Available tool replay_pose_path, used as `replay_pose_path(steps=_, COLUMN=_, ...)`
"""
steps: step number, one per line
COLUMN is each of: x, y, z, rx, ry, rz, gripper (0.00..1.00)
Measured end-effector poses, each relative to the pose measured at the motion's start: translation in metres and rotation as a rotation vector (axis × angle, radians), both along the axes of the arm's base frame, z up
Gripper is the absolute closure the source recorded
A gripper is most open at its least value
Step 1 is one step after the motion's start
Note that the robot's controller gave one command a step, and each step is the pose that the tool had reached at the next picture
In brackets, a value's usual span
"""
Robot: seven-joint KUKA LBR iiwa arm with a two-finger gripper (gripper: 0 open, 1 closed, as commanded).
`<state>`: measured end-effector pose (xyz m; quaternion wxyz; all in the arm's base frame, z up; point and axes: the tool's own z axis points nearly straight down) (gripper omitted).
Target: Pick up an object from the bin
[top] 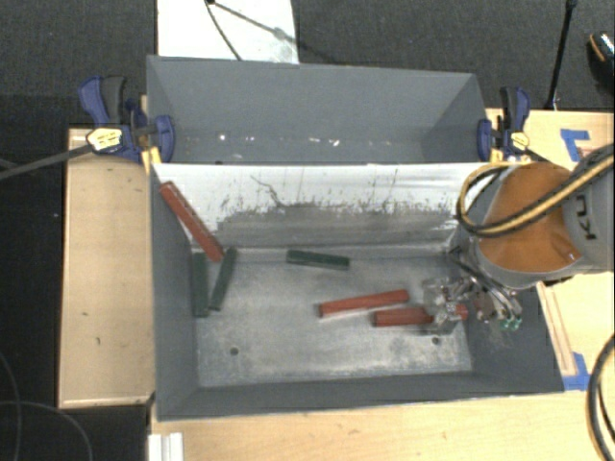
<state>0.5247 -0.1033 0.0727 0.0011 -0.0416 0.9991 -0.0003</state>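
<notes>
Alignment is what matters most at this step. My gripper (444, 307) is low over the right part of the grey metal bin (317, 384), at the right end of a red bar (400, 319) that lies flat on the floor. Whether I am spread, closed, or already pinching that bar, I cannot tell; the wrist hardware and its orange cover (524, 230) crowd the spot. I also cannot tell if I touch the bar or only hover above its end.

A red bar (361, 304) of about the same length lies just beside the first one, a little further back and to the left, tilted slightly. The two run almost parallel and their near ends look close to touching. As I judge it, the risk is catching both, or nudging the other one so that it rolls the first one away.

To do this well, I should straddle the first bar across its narrow width, not along its length, and come straight down so both sides meet it together. Gripping nearer its middle than its tip would keep it from swinging when lifted, but that brings me closer to the other bar, so I would favour the free right half. The bin's right wall (504, 353) is near my wrist, so I should keep the lift vertical.

A dark green bar (317, 258) lies well apart near the back, and a red bar (190, 221) with two dark green bars (200, 284) rests by the left wall, none in my way.
</notes>
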Motion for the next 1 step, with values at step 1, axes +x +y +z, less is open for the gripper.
replay_pose_path(steps=1, x=-0.0070, y=0.0148, z=0.1413, rx=0.000, ry=-0.008, rz=-0.092, gripper=1.00)
